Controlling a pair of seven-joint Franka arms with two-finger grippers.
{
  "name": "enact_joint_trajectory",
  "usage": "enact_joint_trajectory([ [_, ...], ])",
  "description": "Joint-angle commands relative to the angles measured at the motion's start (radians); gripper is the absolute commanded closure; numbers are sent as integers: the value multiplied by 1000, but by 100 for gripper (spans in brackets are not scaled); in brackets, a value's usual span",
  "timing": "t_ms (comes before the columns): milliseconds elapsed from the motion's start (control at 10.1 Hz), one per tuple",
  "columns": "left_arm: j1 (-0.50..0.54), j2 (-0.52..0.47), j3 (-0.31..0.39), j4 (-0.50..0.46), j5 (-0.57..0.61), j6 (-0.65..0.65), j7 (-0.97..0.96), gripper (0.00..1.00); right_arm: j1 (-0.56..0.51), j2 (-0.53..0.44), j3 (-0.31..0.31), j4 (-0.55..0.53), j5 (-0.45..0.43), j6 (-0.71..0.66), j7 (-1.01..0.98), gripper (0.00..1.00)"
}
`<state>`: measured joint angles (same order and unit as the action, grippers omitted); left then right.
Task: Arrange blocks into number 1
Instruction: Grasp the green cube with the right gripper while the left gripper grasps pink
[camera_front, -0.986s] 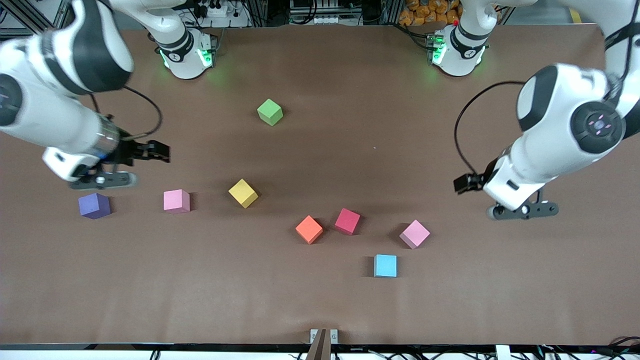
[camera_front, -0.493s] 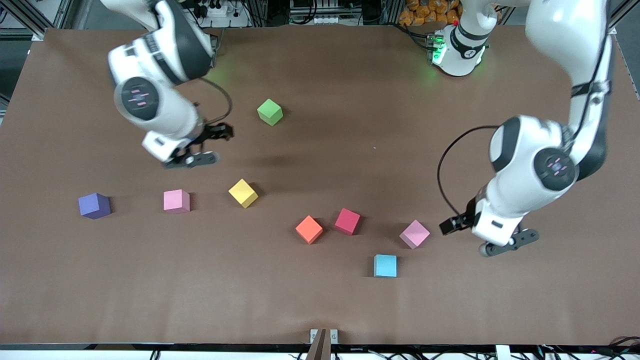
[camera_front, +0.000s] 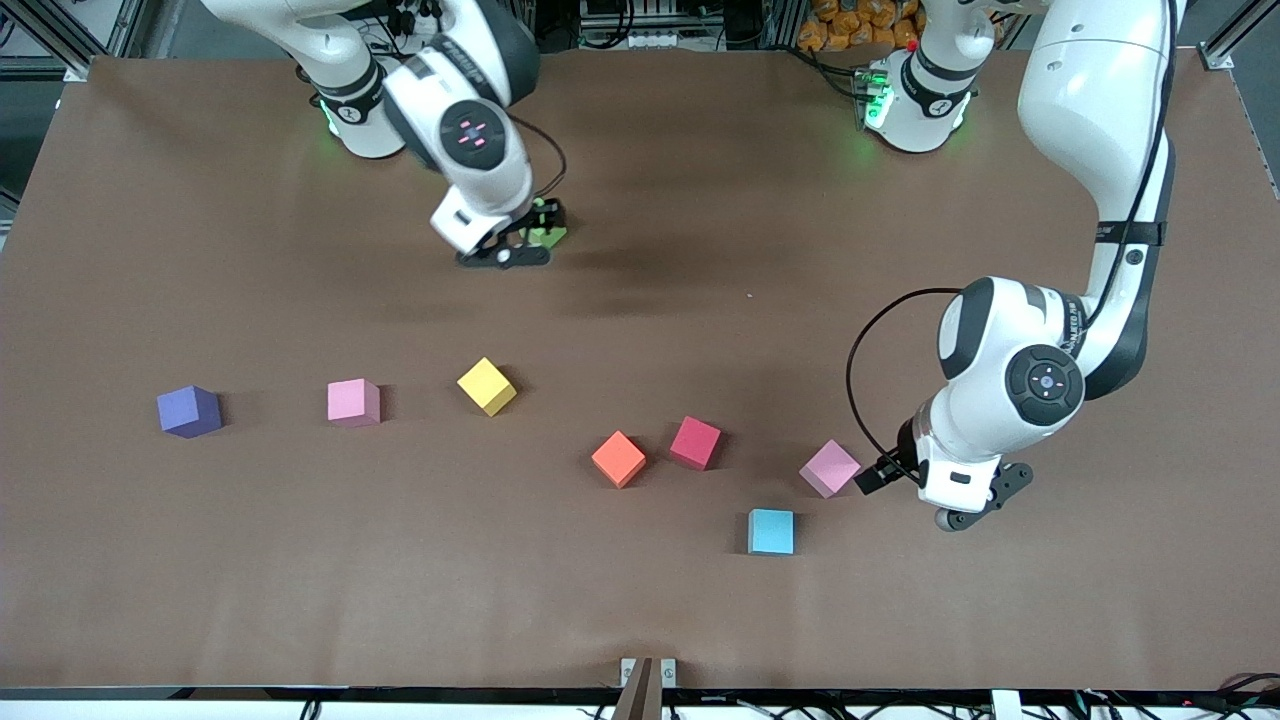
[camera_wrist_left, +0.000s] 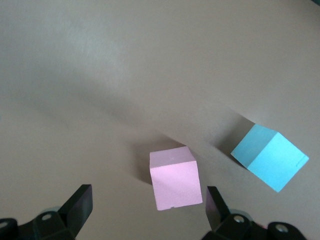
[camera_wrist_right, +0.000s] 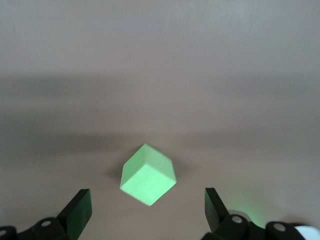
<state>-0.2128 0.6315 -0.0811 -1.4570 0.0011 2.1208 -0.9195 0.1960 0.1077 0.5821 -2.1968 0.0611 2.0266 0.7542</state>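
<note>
My right gripper (camera_front: 538, 226) hangs open well above the green block (camera_front: 550, 237); in the right wrist view the green block (camera_wrist_right: 148, 174) lies on the table ahead of the open gripper (camera_wrist_right: 146, 210), untouched. My left gripper (camera_front: 868, 478) is open, well above the table beside one pink block (camera_front: 829, 467). That pink block (camera_wrist_left: 175, 178) shows in the left wrist view close to one finger of the open gripper (camera_wrist_left: 148, 210). The yellow block (camera_front: 487, 386), the red block (camera_front: 695, 442) and the second pink block (camera_front: 353, 402) rest on the table.
A light blue block (camera_front: 771, 531), also the light blue block (camera_wrist_left: 270, 156) in the left wrist view, lies nearer the front camera than the pink one. An orange block (camera_front: 618, 459) sits beside the red block. A purple block (camera_front: 188, 411) lies toward the right arm's end.
The right arm swung from above the purple block's area to over the green block. The left arm came down and across to beside the pink block. No block has moved.
</note>
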Motion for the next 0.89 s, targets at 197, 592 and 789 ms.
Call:
enact_joint_trajectory([
  [197, -53, 108, 6, 29, 85, 19, -245, 0, -15, -33, 70, -200, 58, 189, 351, 0],
  [592, -54, 134, 6, 29, 85, 59, -252, 0, -9, -1, 102, -343, 126, 435, 468, 0],
  [789, -54, 139, 6, 29, 82, 61, -262, 0, -7, 41, 102, -345, 126, 480, 475, 0],
])
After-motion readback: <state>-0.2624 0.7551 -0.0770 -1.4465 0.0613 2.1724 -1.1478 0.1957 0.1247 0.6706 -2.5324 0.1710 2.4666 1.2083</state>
